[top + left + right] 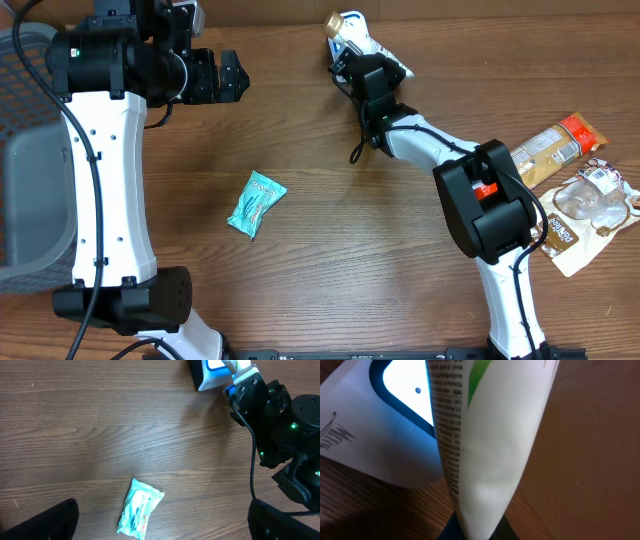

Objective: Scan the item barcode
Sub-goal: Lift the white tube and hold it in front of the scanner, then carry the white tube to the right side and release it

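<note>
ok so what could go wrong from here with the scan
1. The white tube in the right gripper looks edge-on and curved beside the scanner; no barcode shows, so it may not face the lit window.
2. It seems pinched at one end only, so the tube could flex or slip.
</note>
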Robot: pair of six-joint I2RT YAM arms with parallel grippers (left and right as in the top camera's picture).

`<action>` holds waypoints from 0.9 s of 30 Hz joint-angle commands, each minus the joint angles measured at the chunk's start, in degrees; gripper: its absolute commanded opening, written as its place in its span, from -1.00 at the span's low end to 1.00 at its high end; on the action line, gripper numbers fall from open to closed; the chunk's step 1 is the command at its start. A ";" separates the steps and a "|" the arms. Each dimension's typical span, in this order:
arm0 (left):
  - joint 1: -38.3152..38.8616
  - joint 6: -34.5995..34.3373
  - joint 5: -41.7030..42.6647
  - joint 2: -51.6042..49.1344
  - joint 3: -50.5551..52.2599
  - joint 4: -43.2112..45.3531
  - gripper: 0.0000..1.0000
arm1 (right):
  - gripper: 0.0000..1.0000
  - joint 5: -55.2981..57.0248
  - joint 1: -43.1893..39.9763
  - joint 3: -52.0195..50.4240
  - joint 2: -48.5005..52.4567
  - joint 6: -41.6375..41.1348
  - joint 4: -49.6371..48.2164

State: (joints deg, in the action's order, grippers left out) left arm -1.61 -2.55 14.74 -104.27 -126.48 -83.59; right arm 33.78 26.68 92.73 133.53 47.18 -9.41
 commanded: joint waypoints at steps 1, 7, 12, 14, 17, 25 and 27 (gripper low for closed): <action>0.13 1.29 -0.15 -0.20 -0.17 0.04 0.99 | -0.93 2.71 0.37 1.49 -2.49 -3.69 -0.46; 0.13 1.29 -0.17 -0.20 -0.17 0.04 0.99 | -0.93 -0.96 1.11 1.49 -8.59 -3.91 8.83; 0.13 1.29 -0.15 -0.20 -0.17 0.04 0.99 | -0.93 -8.46 1.55 1.49 -16.65 -12.33 20.76; 0.13 1.29 -0.15 -0.20 -0.17 0.04 0.99 | -0.93 -14.21 1.38 1.49 -20.39 -16.92 25.94; 0.13 1.29 -0.15 -0.20 -0.17 0.04 0.99 | -0.93 -26.86 -0.02 1.49 -26.38 -25.07 34.03; 0.13 1.29 -0.15 -0.20 -0.17 0.04 0.99 | -0.93 -52.48 -8.83 1.49 -35.45 -53.75 48.65; 0.13 1.29 -0.17 -0.20 -0.17 0.04 0.99 | -0.93 -52.15 -12.04 1.46 -35.52 -62.29 52.48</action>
State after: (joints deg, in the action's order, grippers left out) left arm -1.61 -2.52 14.72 -104.27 -126.48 -83.59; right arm -11.57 18.50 92.79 98.78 2.24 41.30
